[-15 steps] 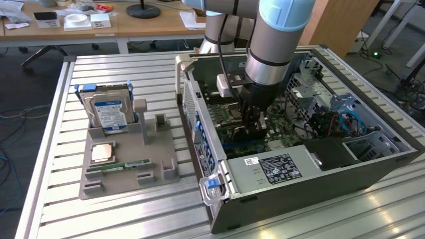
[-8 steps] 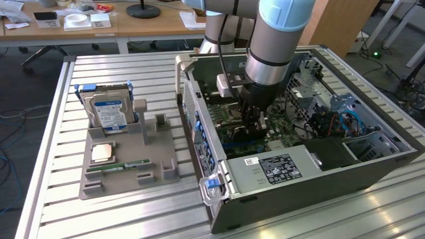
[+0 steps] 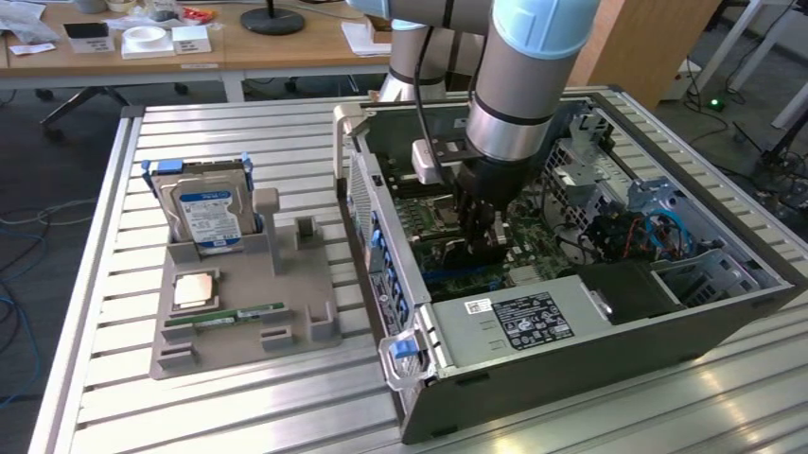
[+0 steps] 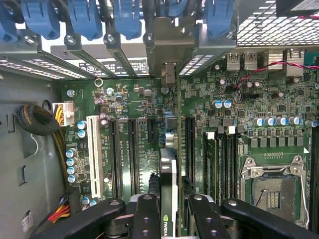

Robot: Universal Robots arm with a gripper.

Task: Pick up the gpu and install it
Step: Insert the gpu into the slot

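The gpu (image 4: 168, 174) stands edge-on between my fingers (image 4: 147, 214), its green logo near the pads. Its metal end bracket (image 4: 168, 50) reaches the rear slot openings of the case. The card sits in line with a long expansion slot on the green motherboard (image 4: 134, 104); I cannot tell if it is seated. In the exterior view my gripper (image 3: 486, 241) is down inside the open computer case (image 3: 569, 378), shut on the dark gpu (image 3: 478, 253) just above the board.
A grey fixture (image 3: 240, 317) on the exterior view's left holds a blue-labelled hard drive (image 3: 208, 218), a processor chip (image 3: 192, 289) and a green memory stick (image 3: 227, 314). Case walls, blue slot latches (image 4: 84, 20), the power supply (image 3: 536, 317) and the processor socket (image 4: 271, 191) surround the gripper.
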